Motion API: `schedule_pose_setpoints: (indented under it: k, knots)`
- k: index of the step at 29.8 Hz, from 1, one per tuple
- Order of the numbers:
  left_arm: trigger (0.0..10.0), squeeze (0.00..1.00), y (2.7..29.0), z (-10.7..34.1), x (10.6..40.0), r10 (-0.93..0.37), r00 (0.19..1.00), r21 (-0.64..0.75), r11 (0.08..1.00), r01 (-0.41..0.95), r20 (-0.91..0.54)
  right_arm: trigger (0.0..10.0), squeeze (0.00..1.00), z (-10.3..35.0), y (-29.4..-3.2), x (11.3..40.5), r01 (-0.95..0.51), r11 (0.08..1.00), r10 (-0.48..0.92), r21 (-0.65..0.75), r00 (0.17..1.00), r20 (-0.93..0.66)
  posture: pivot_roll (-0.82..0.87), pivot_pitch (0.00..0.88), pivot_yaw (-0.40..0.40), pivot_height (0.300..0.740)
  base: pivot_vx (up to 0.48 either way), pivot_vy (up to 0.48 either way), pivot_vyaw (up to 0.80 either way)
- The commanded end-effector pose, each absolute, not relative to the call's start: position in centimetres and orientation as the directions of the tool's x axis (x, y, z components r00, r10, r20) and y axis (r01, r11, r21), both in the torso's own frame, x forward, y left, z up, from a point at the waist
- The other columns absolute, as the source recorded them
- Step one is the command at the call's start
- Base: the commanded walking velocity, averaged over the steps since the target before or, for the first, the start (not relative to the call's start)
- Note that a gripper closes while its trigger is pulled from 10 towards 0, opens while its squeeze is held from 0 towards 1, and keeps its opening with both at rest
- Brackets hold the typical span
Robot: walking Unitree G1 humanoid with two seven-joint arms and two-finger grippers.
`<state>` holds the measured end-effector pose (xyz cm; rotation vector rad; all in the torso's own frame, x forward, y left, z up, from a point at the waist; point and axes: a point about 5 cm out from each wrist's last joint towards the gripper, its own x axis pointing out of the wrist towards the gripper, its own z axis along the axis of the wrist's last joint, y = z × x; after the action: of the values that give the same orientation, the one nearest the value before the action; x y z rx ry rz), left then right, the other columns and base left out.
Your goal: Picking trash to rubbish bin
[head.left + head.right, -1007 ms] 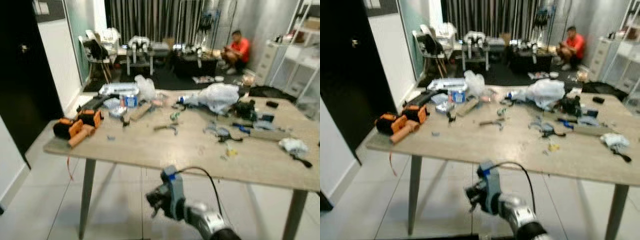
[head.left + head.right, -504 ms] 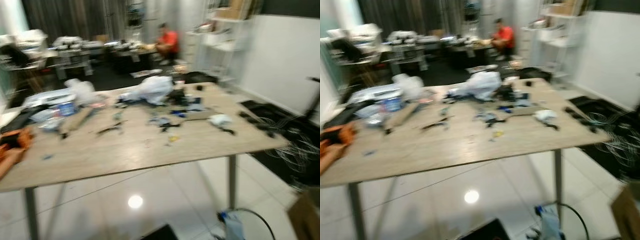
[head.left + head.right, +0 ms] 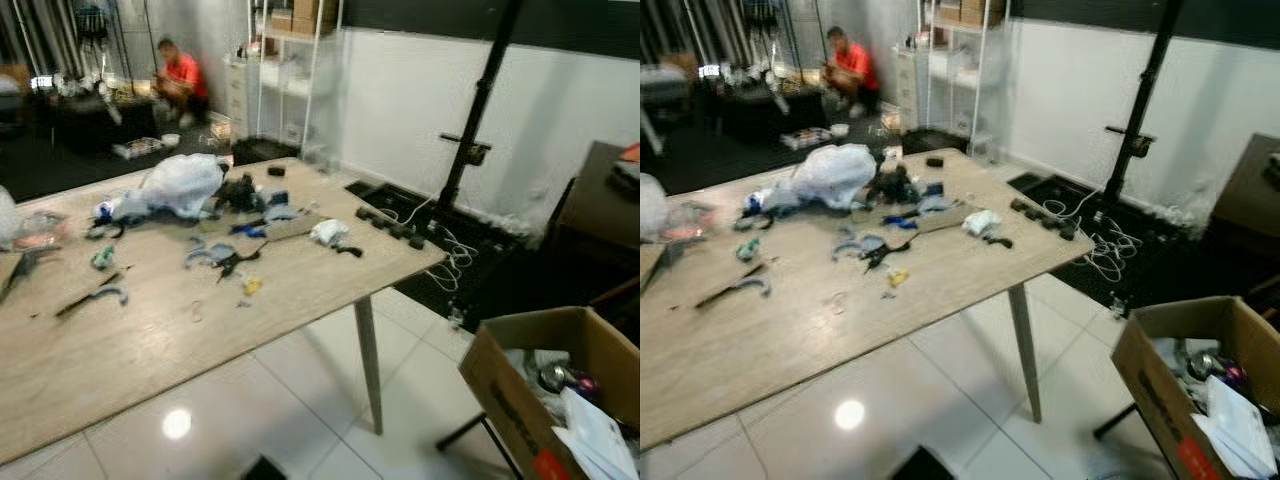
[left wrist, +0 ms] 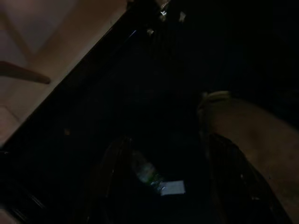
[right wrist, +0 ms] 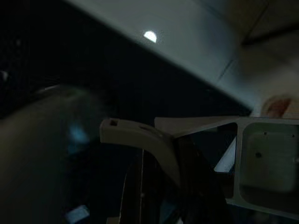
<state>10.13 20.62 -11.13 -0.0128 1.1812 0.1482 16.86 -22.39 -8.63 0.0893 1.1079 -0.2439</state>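
Note:
An open cardboard box (image 3: 503, 397) stands on a black-legged support at the lower right, holding white paper and other scraps (image 3: 1232, 412). On the long wooden table (image 3: 120, 340) lie a white plastic bag (image 3: 180, 185), a crumpled white wad (image 3: 327, 231) and small bits of litter (image 3: 890, 280). The left wrist view is very dark. My left gripper (image 4: 163, 186) hangs low there, with a small pale bottle-like shape (image 4: 148, 173) in front of it; whether it is held I cannot tell. My right gripper (image 5: 159, 186) shows fairly clearly against a dark area.
A table leg (image 3: 368, 365) stands between the table and the box. A black stand (image 3: 470, 130) and cables (image 3: 440, 245) sit by the white wall. A person in a red top (image 3: 183, 78) crouches far back. White shelves (image 3: 285, 70) stand behind. Shiny tiled floor (image 3: 300, 400) lies ahead.
The camera has swung to the right: the table slid left and the cardboard box, stand and wall came into view. The right arm seen low in the eye views a second ago is gone.

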Motion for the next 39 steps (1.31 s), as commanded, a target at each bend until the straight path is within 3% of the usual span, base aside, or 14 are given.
schedule_pose_setpoints:
  k: [1, 14, 39]
  knots:
    - [10.0, 0.0, 20.4, -11.2, 9.9, 0.098, 0.363, 0.06, 0.992, -0.114, -0.927, 10.0, 0.0, -8.7, -22.9, 16.4, 0.246, 0.966, -0.174, -0.075, 0.409, -0.896, -0.06, 0.055, 0.012, 0.74, 0.0, 0.0, -0.79]
    - [10.0, 0.0, 20.3, -11.2, 9.9, 0.087, 0.362, 0.05, 0.993, -0.11, -0.928, 10.0, 0.0, -9.1, -23.7, 15.0, 0.223, 0.965, -0.214, -0.137, 0.373, -0.903, -0.06, 0.057, 0.013, 0.74, 0.0, 0.0, -0.79]
    - [10.0, 0.0, 20.2, -11.2, 9.9, 0.067, 0.37, 0.029, 0.994, -0.106, -0.926, 10.0, 0.0, -8.7, -24.0, 15.7, 0.227, 0.961, -0.243, -0.161, 0.402, -0.883, -0.06, 0.058, 0.019, 0.74, 0.0, 0.0, -0.79]
